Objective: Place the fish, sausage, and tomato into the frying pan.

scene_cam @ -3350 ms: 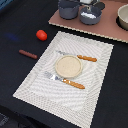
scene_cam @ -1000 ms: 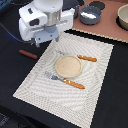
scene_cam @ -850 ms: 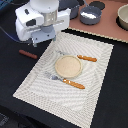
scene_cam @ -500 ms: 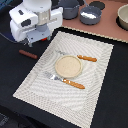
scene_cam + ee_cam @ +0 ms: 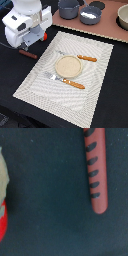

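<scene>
From where I stand, the arm's white head hangs low over the dark desk (image 5: 115,75) at the exterior view's left, and the pincer's jaws are apart. Just under the head, the sausage (image 5: 28,54) lies flat on the desk, one end poking out toward the near right; the wrist view shows the same sausage (image 5: 95,169) as a reddish stick with dark scored marks, lying alone on the dark surface. At the edge of that wrist view sit a pale shape and a red one, too cropped to name. To the right of the sausage spreads a striped placemat (image 5: 35,85), with a tan plate (image 5: 67,66) at its middle, between a knife (image 5: 80,57) and a fork (image 5: 65,81), both orange-handled. At the far side stand a grey pot (image 5: 68,8) and the frying pan (image 5: 90,15).
</scene>
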